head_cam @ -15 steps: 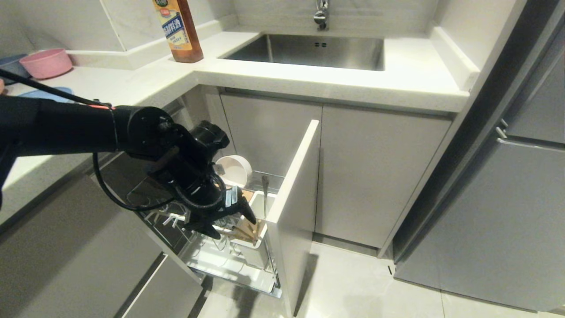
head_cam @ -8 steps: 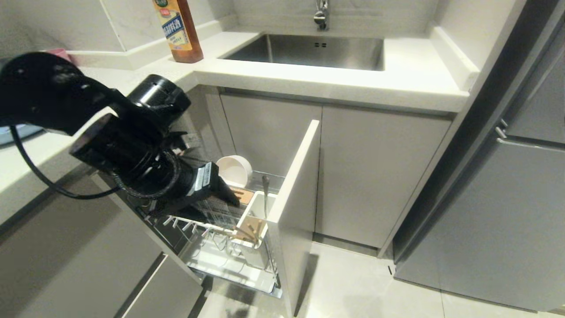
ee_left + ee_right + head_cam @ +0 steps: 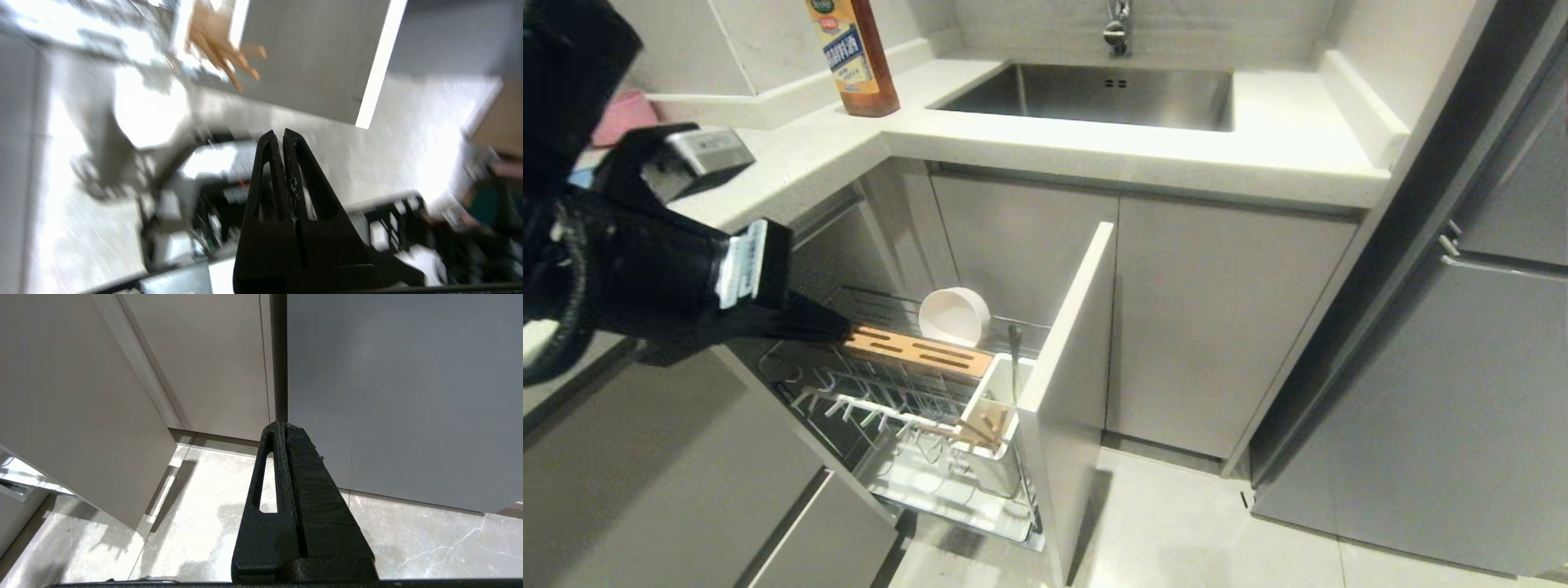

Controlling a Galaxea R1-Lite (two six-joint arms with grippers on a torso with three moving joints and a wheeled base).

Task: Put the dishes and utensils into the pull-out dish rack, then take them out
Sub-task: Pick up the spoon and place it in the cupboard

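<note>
Head view is evenly lit from above; the white countertop (image 3: 1094,155) is blown out near the sink (image 3: 1094,94). A soft shadow is cast on the floor (image 3: 1176,531) beside the rack's front panel (image 3: 1066,392). Straight lines are bowed toward the edges by the wide lens. Left wrist view is heavily motion-blurred, the chopsticks (image 3: 222,57) smeared, floor patches overexposed; only the left gripper (image 3: 284,134) is sharp. Right wrist view is sharp, with floor glare around the right gripper (image 3: 284,426).

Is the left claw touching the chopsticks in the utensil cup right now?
Apart. In the head view the left claw, shut and empty, sits over the wooden block's left end, with open rack between it and the chopsticks in the utensil cup.
</note>
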